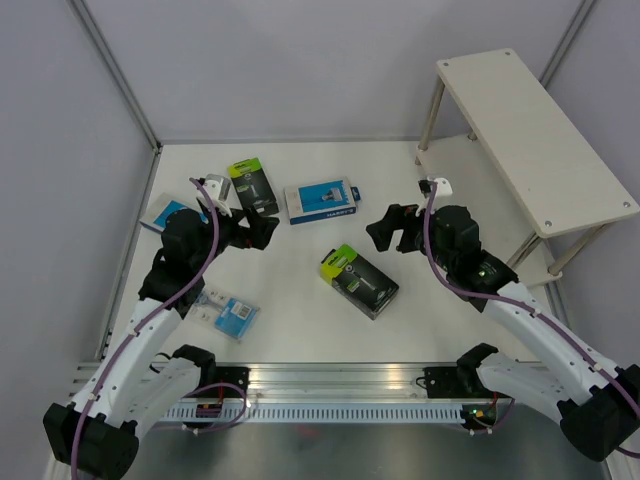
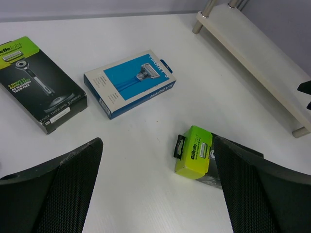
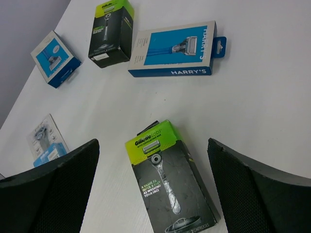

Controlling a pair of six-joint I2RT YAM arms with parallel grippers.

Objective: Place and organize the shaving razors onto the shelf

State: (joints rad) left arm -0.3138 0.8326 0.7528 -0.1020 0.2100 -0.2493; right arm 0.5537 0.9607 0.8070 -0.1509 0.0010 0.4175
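Left gripper [image 1: 262,232], right gripper [image 1: 384,230]: fingers spread, holding nothing. Black lime-topped cardboard razor box [image 1: 358,281] lies flat mid-bench. Pale two-tier wooden shelf [image 1: 535,140] at far-right corner.

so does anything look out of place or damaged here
Nothing looks damaged or spilled. The packs just lie flat on the table at mixed angles: far black box, near black box, centre blue box, left blue box, blister pack. The shelf holds none of them.
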